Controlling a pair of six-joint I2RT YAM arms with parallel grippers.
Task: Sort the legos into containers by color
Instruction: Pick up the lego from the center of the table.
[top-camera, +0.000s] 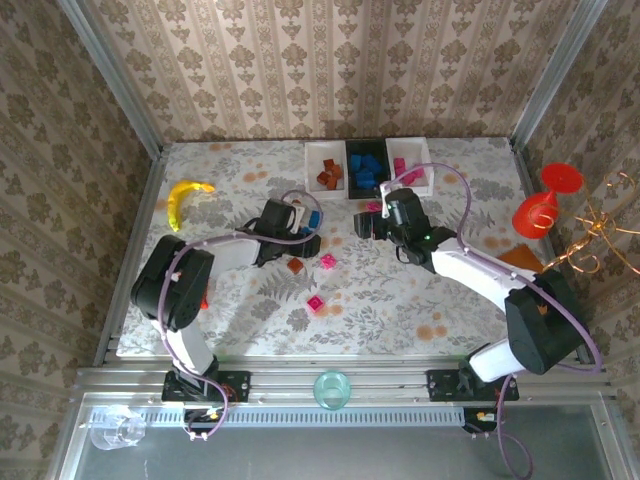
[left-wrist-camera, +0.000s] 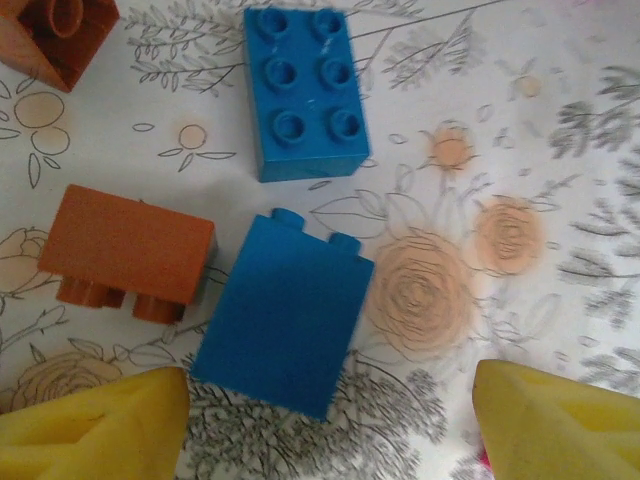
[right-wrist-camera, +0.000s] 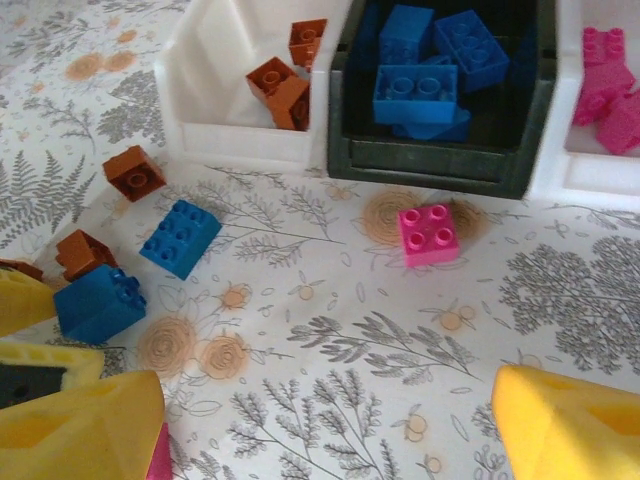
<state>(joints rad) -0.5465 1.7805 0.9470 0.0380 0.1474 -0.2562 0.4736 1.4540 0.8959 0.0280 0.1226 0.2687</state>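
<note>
Since the small blue plastic lego brick (left-wrist-camera: 285, 315) lay on its side on the worktop (left-wrist-camera: 560, 150) at 11 o'clock of the released left end effector (left-wrist-camera: 330, 405), I judged it light, rigid, slick: pinch the flat faces; right end effector (right-wrist-camera: 320, 420) also released.

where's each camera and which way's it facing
Top external: above and behind, looking down on the table, three trays and both arms.
Left wrist: on the left arm, facing down at a blue brick on its side; left gripper fingertips frame the bottom.
Right wrist: on the right arm, tilted toward the trays; right gripper fingertips at bottom corners.
Shared: both wrist views show that blue brick.
</note>
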